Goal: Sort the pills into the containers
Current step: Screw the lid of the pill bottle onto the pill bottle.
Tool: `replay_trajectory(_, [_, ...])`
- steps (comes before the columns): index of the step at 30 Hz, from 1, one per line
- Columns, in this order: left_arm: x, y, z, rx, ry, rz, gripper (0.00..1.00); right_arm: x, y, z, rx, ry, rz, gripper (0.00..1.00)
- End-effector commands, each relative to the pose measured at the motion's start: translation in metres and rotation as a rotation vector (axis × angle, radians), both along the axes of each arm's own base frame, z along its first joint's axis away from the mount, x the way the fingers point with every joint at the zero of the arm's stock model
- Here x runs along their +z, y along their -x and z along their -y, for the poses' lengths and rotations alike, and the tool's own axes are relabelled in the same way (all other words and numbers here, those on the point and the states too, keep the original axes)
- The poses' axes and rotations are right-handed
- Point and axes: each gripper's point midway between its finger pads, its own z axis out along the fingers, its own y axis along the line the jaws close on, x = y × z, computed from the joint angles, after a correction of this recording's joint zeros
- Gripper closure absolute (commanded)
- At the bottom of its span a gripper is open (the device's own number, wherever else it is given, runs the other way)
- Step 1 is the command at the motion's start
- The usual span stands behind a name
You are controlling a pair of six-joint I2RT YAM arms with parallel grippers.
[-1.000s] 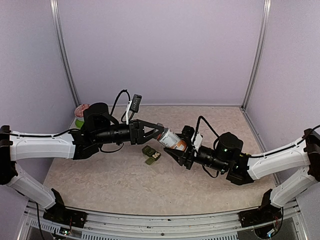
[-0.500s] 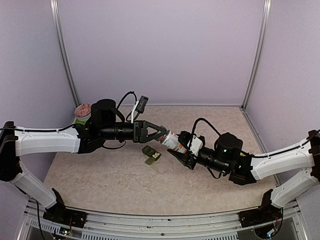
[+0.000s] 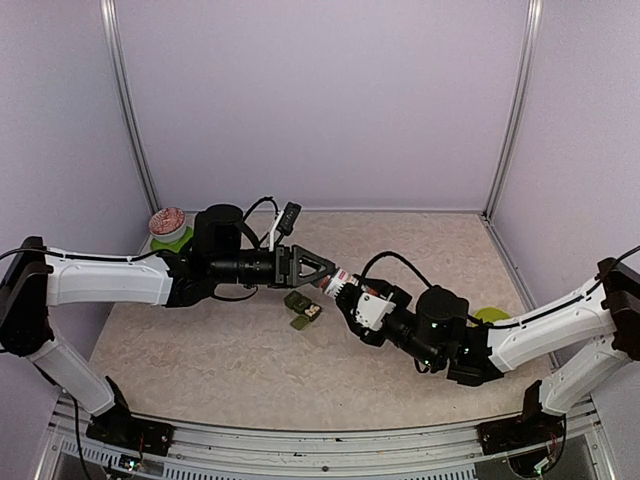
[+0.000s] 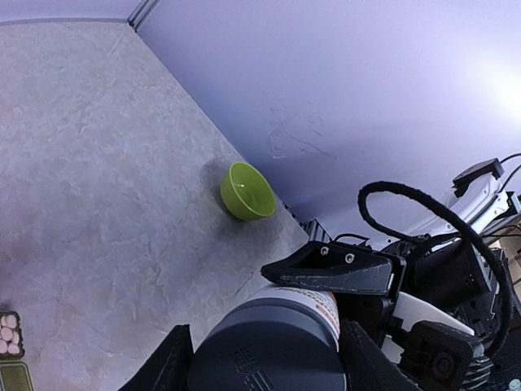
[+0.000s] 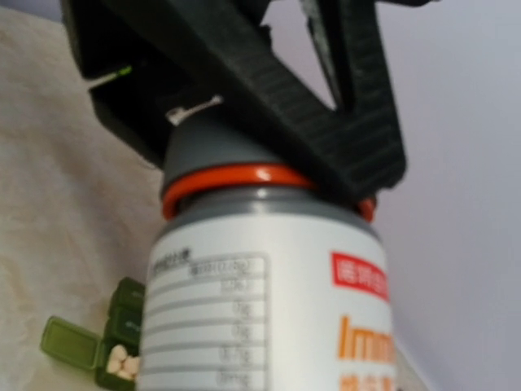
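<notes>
Mottled beige tabletop is carrying the dark green pill container strip near its middle, with one lid lying open and pale pills showing inside. Just beside and above the strip, a white pill bottle is hanging tilted in the air between the arms: the left gripper is clamping its grey cap, while the right gripper is gripping its labelled body. Well apart, a lime-green bowl is sitting near the right wall, and a round pink-topped dish is resting in the far left corner.
</notes>
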Motion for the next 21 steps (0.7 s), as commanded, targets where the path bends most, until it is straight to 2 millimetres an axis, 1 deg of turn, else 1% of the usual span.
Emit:
replay_trajectory(1, [0.014, 0.036, 0.013, -0.141, 0.095, 0.000, 0.57, 0.057, 0.008, -0.010, 0.036, -0.194, 0.074, 0.78])
replay_trajectory(8, [0.026, 0.047, 0.013, -0.199, 0.134, 0.061, 0.56, 0.061, 0.034, -0.017, 0.209, -0.233, 0.011, 0.78])
replay_trajectory(11, [0.029, 0.051, 0.013, -0.226, 0.137, 0.082, 0.56, 0.060, 0.040, -0.019, 0.264, -0.248, -0.038, 0.78])
replay_trajectory(14, [0.033, 0.055, 0.014, -0.250, 0.132, 0.122, 0.56, 0.060, 0.040, -0.019, 0.283, -0.265, -0.089, 0.79])
replay_trajectory(18, [0.037, 0.064, 0.015, -0.298, 0.117, 0.175, 0.56, 0.057, 0.036, -0.019, 0.289, -0.283, -0.160, 0.80])
replay_trajectory(21, [0.038, 0.067, 0.013, -0.321, 0.099, 0.220, 0.56, 0.057, 0.029, -0.014, 0.270, -0.317, -0.217, 0.80])
